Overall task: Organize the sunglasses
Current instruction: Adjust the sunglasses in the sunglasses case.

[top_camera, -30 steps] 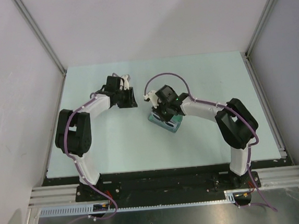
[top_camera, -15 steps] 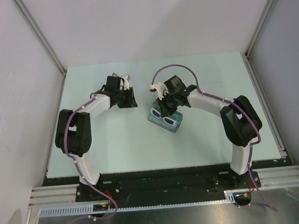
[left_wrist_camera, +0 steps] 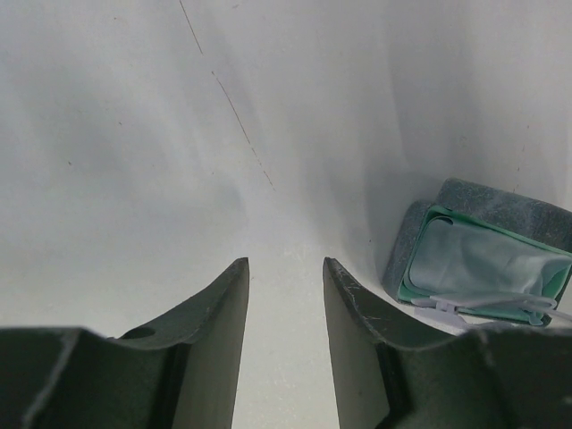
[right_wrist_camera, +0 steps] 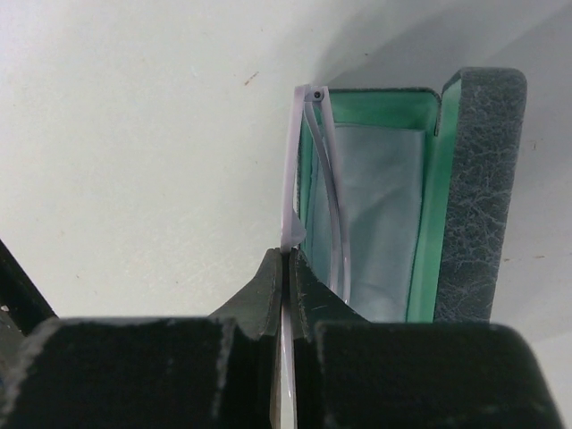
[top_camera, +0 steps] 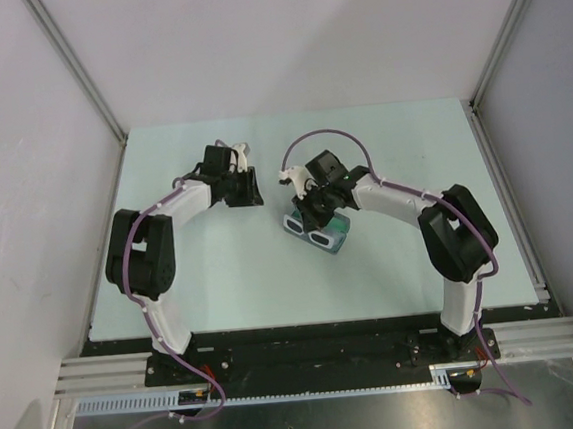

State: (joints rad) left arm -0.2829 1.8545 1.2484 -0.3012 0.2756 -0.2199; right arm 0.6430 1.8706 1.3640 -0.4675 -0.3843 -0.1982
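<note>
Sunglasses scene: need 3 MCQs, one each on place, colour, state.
1. Where are the sunglasses?
A. in the left gripper
B. on bare table, far left
C. at the open case, held by the right gripper

2. What colour is the case's lining?
A. red
B. green
C. yellow

3. What state is the left gripper in?
A. open, empty
B. shut on a cloth
C. shut on the case

Answers:
1 C: the right wrist view shows it pinching a thin white arm of the sunglasses over the case.
2 B: green shows inside the case in both wrist views.
3 A: the left wrist view shows a gap between its jaws, with only table in it.
</note>
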